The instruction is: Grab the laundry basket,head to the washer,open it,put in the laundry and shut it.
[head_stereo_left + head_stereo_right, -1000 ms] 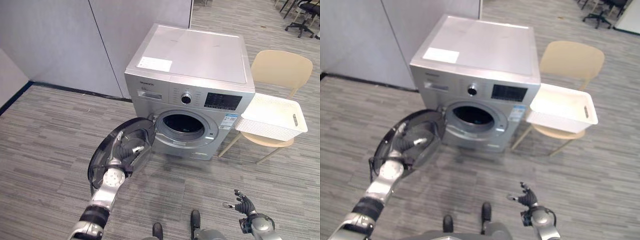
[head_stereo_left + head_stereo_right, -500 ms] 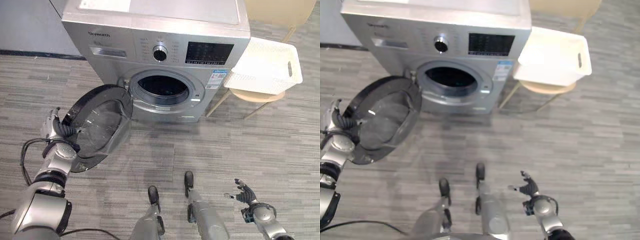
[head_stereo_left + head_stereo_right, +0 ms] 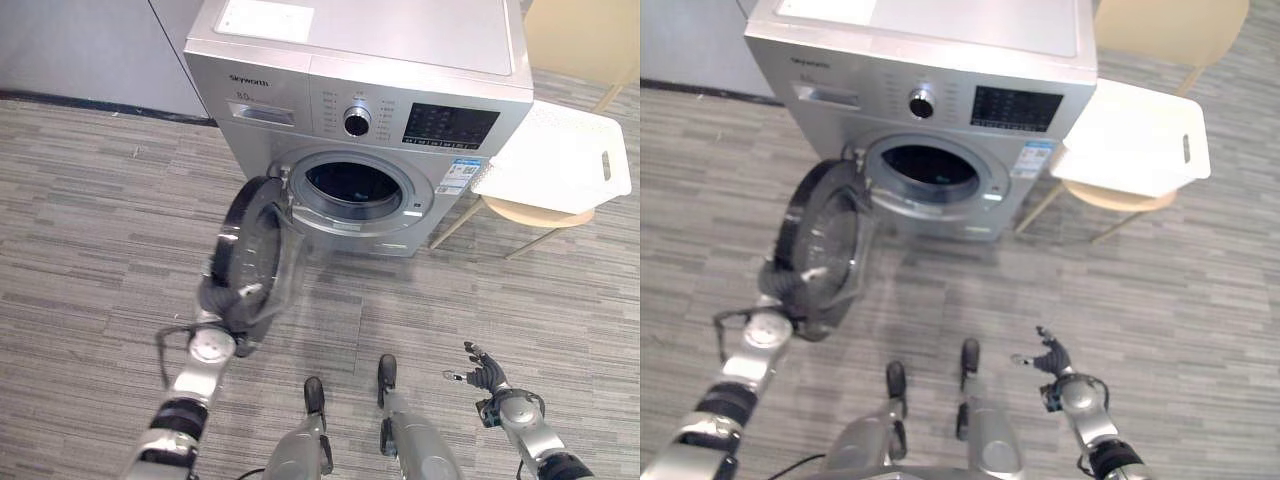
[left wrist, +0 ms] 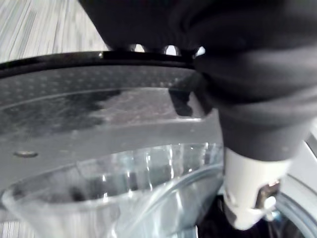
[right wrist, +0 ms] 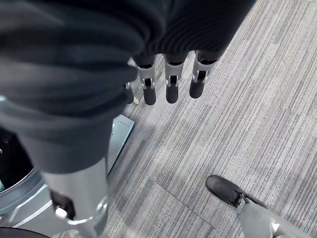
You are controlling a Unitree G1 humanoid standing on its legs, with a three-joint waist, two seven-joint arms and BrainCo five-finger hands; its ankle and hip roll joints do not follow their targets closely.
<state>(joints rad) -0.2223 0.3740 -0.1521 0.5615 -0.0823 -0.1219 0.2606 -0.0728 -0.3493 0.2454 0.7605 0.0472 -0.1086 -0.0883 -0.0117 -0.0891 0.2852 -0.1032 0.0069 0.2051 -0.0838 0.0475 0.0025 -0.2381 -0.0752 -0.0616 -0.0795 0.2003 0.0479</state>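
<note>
1. The silver washer [image 3: 370,110] stands against a grey partition wall [image 3: 90,45], and its round door [image 3: 250,265] is swung partway out on the robot's left, leaving the dark drum opening [image 3: 350,185] uncovered.
2. The left hand [image 3: 222,300] is at the lower edge of the door; in the left wrist view the dark cover [image 4: 237,64] presses against the black rim [image 4: 99,55] with the fingertips just past it, so I cannot tell whether it grips the rim or merely rests on it.
3. The white laundry basket [image 3: 560,160] sits on the seat of a pale wooden chair [image 3: 1160,30] just beside the washer on the robot's right, well apart from both hands. Its contents cannot be made out from here.
4. The right hand [image 3: 482,372] is well above the floor on the right, holding nothing; its own wrist view shows the fingers [image 5: 171,87] hanging loosely straight, released.
5. The floor [image 3: 90,220] is grey striped carpet tile, and a black baseboard [image 3: 100,105] runs along the foot of the wall.
6. Nothing stands between the drum opening and the basket except the washer's front corner; the open door stands on the left of the opening.
7. The chair's back is cut off at the top edge, and the drum's inside is too dark to read.
</note>
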